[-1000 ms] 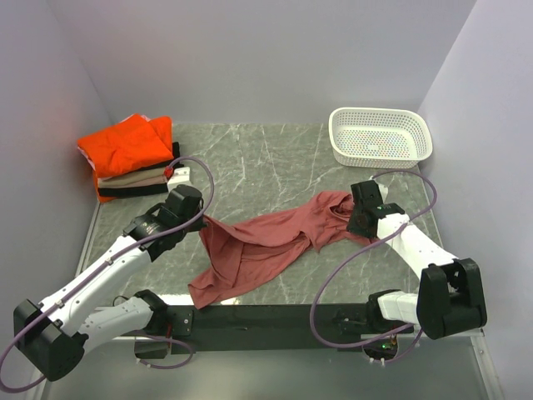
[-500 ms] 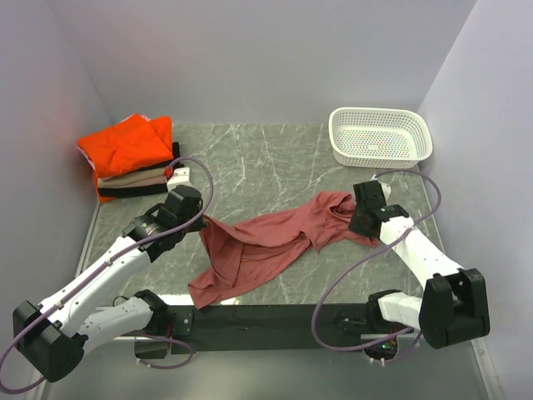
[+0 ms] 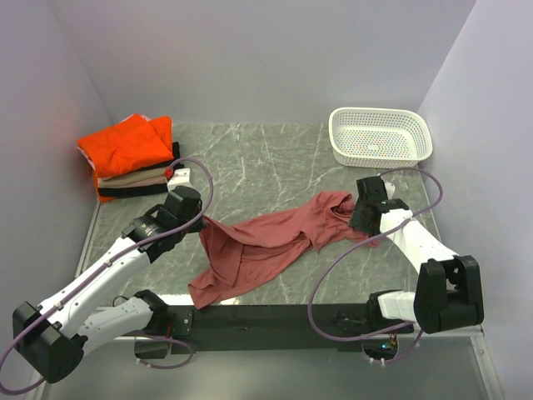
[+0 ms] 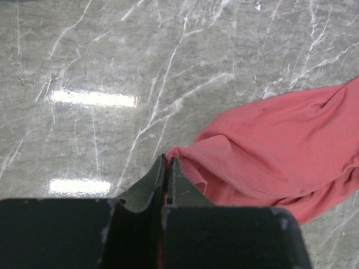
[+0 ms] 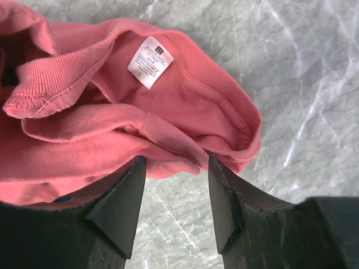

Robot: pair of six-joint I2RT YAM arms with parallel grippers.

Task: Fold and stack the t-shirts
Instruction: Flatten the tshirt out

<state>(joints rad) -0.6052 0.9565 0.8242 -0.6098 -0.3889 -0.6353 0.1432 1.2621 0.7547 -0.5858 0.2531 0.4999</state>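
The dusty-red t-shirt (image 3: 262,243) lies crumpled across the middle of the marble table. My left gripper (image 3: 200,218) is shut on its left edge; the left wrist view shows the shirt (image 4: 280,151) pinched at the gripper tips (image 4: 168,161). My right gripper (image 3: 358,223) is open at the shirt's collar end. In the right wrist view the collar with its white label (image 5: 150,61) lies just beyond the open gripper (image 5: 175,165), cloth edge between the fingertips. A folded stack with the bright orange shirt (image 3: 125,147) on top, beige (image 3: 133,178) and black beneath, sits back left.
A white perforated basket (image 3: 381,135) stands at the back right. Lilac walls close in the left, back and right sides. The small white block (image 3: 179,174) next to the stack is part of my left gripper. Cables loop off both arms.
My right gripper has shifted slightly toward the back right at the collar. The left arm and the shirt have hardly moved.
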